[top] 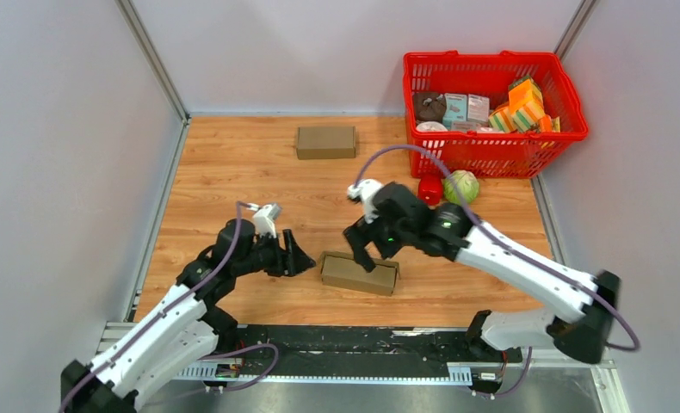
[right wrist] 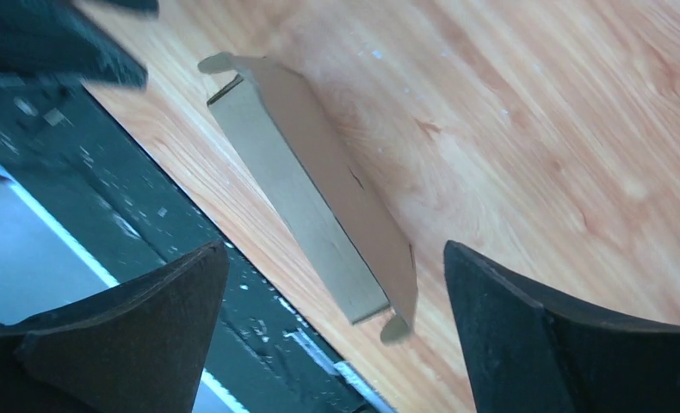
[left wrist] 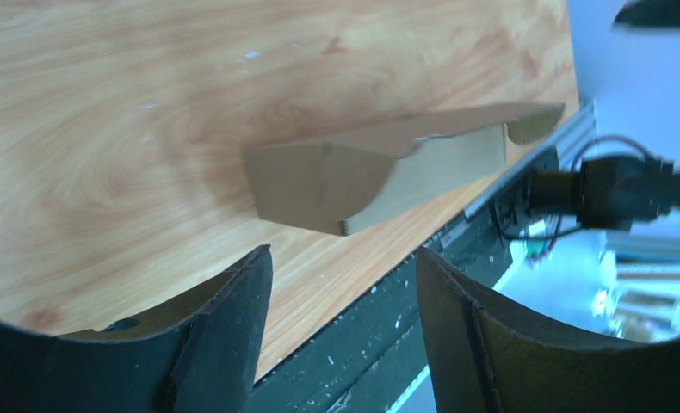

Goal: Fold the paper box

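The paper box [top: 360,274] is a flat brown cardboard box lying on the wooden table near its front edge, with one long flap slightly raised. The left wrist view looks at its end [left wrist: 362,172], and the right wrist view looks along its length [right wrist: 319,198]. My left gripper [top: 302,254] hovers just left of the box, apart from it. Its jaws [left wrist: 343,254] are open and hold nothing. My right gripper [top: 364,254] hangs over the box's middle. It stands wide open [right wrist: 335,245] with nothing between its fingers.
A second closed cardboard box [top: 325,142] lies at the back of the table. At the back right stands a red basket [top: 491,159] of groceries, with a red item [top: 429,189] and a green cabbage [top: 461,186] in front. A black rail [top: 354,348] runs along the front edge.
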